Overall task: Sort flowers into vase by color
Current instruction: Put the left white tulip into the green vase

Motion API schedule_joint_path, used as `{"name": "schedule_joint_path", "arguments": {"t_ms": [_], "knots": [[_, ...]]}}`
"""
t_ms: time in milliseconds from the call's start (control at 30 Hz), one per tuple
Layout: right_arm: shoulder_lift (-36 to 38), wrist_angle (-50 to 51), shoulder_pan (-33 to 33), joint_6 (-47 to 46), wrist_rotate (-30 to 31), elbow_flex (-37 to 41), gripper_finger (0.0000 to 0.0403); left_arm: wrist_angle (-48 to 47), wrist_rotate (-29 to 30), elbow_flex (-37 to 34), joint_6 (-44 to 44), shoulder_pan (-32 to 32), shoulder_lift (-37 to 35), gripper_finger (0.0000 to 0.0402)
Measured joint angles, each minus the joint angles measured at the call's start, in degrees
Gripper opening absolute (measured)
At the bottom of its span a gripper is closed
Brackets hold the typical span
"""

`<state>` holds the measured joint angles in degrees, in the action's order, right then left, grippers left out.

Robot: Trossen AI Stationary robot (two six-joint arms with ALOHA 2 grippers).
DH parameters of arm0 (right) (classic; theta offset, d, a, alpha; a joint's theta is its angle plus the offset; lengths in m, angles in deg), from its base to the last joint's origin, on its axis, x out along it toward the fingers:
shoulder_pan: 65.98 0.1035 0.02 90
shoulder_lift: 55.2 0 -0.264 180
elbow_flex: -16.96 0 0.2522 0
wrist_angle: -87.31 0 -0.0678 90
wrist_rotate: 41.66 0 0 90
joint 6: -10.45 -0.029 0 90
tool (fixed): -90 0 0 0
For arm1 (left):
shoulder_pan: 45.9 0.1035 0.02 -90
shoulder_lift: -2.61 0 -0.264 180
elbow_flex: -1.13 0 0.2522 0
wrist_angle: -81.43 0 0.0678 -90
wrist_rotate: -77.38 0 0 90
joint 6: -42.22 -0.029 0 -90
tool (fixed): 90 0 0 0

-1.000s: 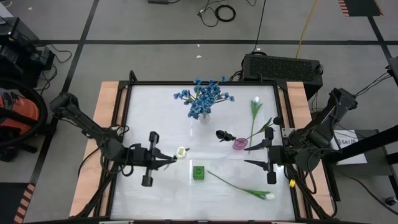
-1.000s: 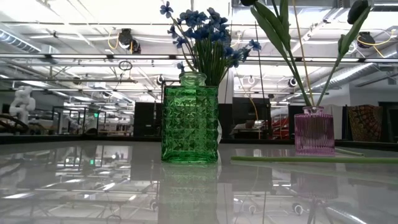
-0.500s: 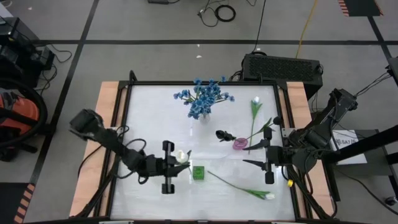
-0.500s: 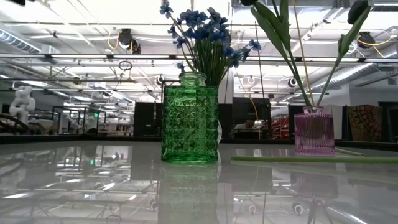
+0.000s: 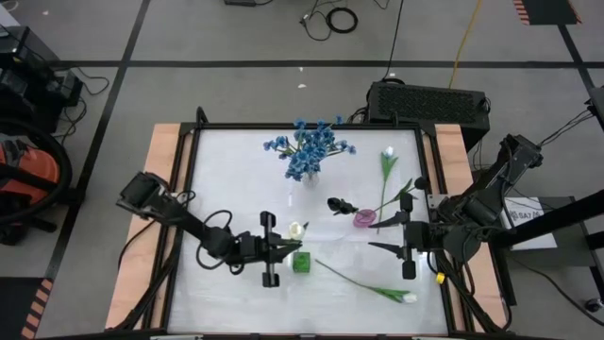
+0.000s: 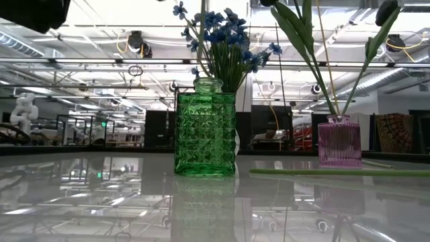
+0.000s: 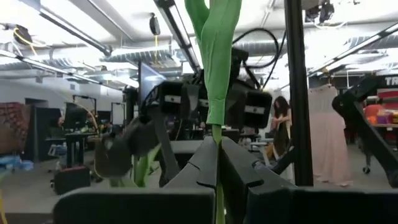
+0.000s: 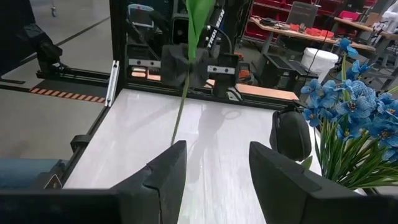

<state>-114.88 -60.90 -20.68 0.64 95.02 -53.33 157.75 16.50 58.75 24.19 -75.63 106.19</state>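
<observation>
White and glossy, the table (image 5: 236, 179) sits inside a dark frame with wooden side strips, a workshop of racks and ceiling lights behind it. At its far middle stands a clear vase holding the blue flowers (image 5: 310, 149). A pink vase (image 5: 364, 219) toward the right holds 2 stems — two dark tulips (image 5: 421, 183). One dark tulip bud (image 5: 336, 204) leans out just left of the pink vase, and a white tulip (image 5: 408, 297) lies flat near the front right. The green vase (image 5: 301, 262) stands at front centre.

Just left of that green vase hangs the left gripper (image 5: 283, 251), its 2 fingers (image 7: 208, 165) pressed together on the green stem of a white-budded flower (image 5: 296, 229), which stands upright with its bud above the vase's near side.

The right gripper (image 5: 391, 234) hovers beside the pink vase — its fingers (image 8: 163, 171) stand partly apart with nothing between them.
</observation>
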Motion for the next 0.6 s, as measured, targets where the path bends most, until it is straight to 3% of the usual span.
{"name": "schedule_joint_path", "arguments": {"t_ms": [433,600], "knots": [[0.0,0.1,0.0,0.0,0.0,0.0,0.0167,-1.1,0.0,0.0,4.1,2.7,2.2,0.0006],[0.0,0.1,0.0,0.0,0.0,0.0,0.0167,-8.7,0.0,0.0,7.9,3.4,2.2,0.0025]]}}
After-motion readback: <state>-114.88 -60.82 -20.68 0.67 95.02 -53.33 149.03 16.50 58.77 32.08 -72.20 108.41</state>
